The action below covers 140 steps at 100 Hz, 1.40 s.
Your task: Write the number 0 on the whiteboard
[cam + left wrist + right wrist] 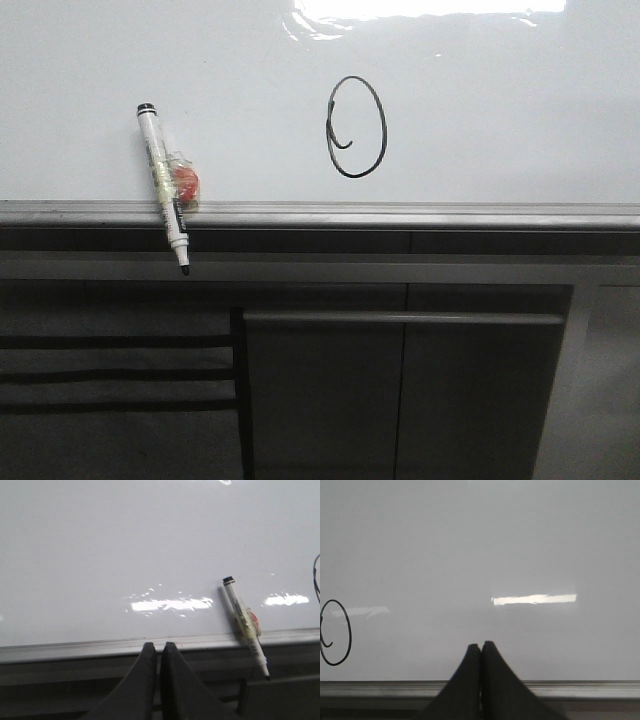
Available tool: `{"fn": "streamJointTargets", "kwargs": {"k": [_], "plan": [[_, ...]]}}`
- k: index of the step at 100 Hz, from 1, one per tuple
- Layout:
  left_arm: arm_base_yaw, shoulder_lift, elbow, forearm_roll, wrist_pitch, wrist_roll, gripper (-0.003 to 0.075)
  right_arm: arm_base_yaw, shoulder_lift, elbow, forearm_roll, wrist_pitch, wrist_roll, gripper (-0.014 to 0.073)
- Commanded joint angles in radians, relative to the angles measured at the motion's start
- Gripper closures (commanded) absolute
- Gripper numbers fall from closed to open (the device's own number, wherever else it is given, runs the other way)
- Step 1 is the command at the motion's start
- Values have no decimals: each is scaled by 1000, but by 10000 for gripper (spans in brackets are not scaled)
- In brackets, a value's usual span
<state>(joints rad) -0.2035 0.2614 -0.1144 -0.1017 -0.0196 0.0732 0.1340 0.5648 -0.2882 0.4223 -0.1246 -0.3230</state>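
The number 0 [356, 127] is drawn in thin black line on the glossy whiteboard [500, 110], with a small hook inside its left edge. It also shows in the right wrist view [335, 632] and at the edge of the left wrist view [317, 582]. A white marker [163, 186] with a black cap end lies tilted over the grey rail [400, 214], its tip hanging past the rail; it also shows in the left wrist view [245, 622]. My left gripper [159, 646] is shut and empty. My right gripper [480, 645] is shut and empty. Neither gripper shows in the front view.
A small red-orange item in clear wrap [184, 182] is stuck to the marker. Dark grey cabinet panels [400, 390] lie below the rail. Bright glare patches [534, 599] sit on the board.
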Motion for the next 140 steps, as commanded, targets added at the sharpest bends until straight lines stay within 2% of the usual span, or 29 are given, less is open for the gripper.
{"fn": "streamJointTargets", "kwargs": {"k": [1, 15, 20, 24, 91, 111, 125, 140], "plan": [[35, -111, 40, 16, -83, -3, 741, -5, -3, -25, -5, -75, -3, 666], [74, -239, 138, 15, -112, -3, 741, -5, -3, -25, -5, -75, -3, 666], [88, -272, 130, 15, -32, -3, 741, -5, -3, -25, -5, -75, -3, 666], [96, -294, 131, 15, -20, -3, 741, -5, -3, -25, -5, -75, -3, 666], [96, -277, 134, 15, -22, -3, 741, -5, -12, -23, -5, -70, -3, 666], [96, -277, 134, 15, -22, -3, 741, -15, -266, 73, -2, -75, -7, 666], [96, -277, 134, 15, -22, -3, 741, -66, -461, 188, 16, -28, -5, 666], [96, -277, 134, 15, -22, -3, 741, -128, -564, 268, 34, 11, -5, 666]]}}
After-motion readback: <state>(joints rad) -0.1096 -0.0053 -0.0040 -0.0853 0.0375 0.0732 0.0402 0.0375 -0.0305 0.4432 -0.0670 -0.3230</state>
